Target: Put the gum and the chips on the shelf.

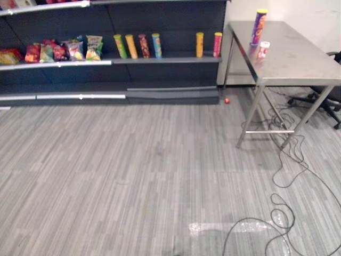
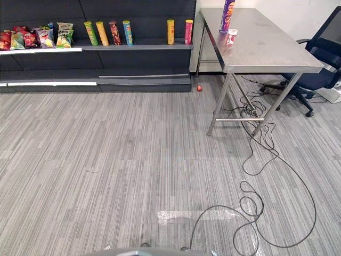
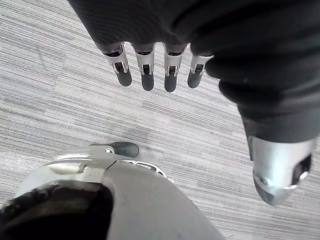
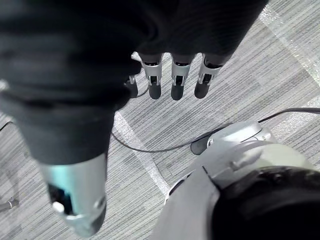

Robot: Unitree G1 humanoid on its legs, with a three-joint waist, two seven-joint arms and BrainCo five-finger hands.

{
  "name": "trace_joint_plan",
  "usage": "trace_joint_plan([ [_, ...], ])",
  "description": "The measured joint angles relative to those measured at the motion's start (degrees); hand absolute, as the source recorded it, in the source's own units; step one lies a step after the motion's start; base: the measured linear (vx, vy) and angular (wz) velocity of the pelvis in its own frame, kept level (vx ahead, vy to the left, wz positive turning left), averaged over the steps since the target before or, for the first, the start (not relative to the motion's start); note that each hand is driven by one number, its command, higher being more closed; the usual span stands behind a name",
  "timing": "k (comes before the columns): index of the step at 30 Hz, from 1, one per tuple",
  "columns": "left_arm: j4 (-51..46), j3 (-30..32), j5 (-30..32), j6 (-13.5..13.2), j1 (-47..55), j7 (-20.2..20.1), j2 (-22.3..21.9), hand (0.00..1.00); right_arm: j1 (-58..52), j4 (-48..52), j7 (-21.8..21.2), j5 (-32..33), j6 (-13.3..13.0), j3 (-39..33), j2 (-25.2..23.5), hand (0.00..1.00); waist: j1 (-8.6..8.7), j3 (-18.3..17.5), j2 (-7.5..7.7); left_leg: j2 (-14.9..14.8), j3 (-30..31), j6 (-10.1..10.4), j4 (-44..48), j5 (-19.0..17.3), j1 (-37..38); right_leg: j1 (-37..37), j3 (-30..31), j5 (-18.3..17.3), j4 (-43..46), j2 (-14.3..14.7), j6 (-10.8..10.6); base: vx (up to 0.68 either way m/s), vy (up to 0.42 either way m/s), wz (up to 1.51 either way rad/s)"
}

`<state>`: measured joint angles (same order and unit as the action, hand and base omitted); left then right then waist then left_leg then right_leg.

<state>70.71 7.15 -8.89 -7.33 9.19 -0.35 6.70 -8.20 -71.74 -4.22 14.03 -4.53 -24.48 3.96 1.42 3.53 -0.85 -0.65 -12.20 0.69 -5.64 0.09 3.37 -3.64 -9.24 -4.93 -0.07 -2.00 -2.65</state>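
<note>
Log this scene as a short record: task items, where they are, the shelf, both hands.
chips: tall purple can, upright on the table
gum: small red-and-white tub, on the table next to the chips
shelf: across the carpet, holds upright tubes and snack bags
left hand: open, empty, above the carpet
right hand: open, empty, above the carpet
progress: neither item picked up yet
</note>
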Motion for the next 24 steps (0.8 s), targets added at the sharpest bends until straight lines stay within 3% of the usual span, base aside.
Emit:
trace_joint_plan([
  [12, 0.0, -0.7, 0.0, -0.1, -0.5, -0.1, 0.0, 0.0, 1.9, -0.2, 0.0, 0.0, -1.1, -1.0, -0.2, 0.0, -0.02, 1.2, -0.26, -0.7, -1.9, 0.5, -0.2, -0.3, 0.9, -0.9, 0.6, 0.6, -1.4, 0.6, -0.9, -0.03, -0.016, -0.05],
  [24, 0.0, -1.8, 0.0, -0.3, -0.5, -0.1, 0.2, 0.0, 1.9, -0.2, -0.1, 1.8, -1.3, 0.2, 0.0, 0.0, -0.05, 1.7, 0.11, -0.8, -3.1, 0.8, -0.2, -0.7, 1.0, -0.9, 1.7, 0.9, -2.0, 0.9, -0.4, 0.02, -0.014, -0.05],
])
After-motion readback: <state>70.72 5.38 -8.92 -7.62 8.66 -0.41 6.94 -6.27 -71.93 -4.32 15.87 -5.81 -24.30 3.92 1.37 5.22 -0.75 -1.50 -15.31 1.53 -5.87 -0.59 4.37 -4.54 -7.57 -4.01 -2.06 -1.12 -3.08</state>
